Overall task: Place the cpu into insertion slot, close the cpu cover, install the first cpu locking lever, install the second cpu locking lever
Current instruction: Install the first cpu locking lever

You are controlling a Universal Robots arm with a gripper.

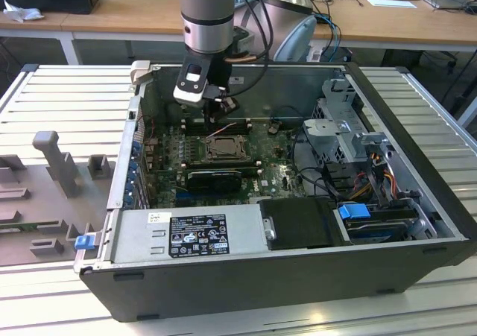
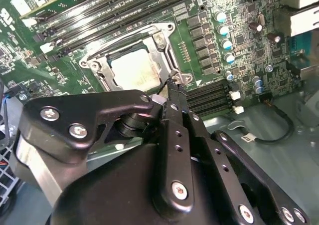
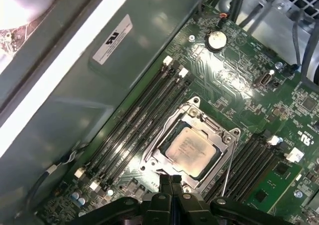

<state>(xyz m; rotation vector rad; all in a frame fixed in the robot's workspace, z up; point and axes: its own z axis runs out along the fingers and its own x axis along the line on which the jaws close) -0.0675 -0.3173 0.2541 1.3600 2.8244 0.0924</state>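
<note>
The cpu [image 3: 192,145], a pale silver square, lies in the insertion slot [image 1: 223,148] on the green motherboard. The cpu cover [image 3: 199,116] lies flat around it as a metal frame, and the chip top [image 2: 132,70] shows through its cut-out. A thin wire locking lever [image 3: 228,167] stands raised off one side of the socket. My gripper [image 3: 172,181] is shut with its fingers pressed together and nothing visible between them. Its tips [image 2: 172,88] sit at the edge of the cover frame. In the exterior view the gripper [image 1: 215,116] hangs just above the socket's far side.
Long black memory slots [image 3: 144,110] flank the socket on both sides. The case's back wall [image 3: 75,85] rises close by. A power supply [image 1: 194,232] lines the near side, with a drive cage [image 1: 350,127] and cables [image 2: 269,135] toward the exterior view's right.
</note>
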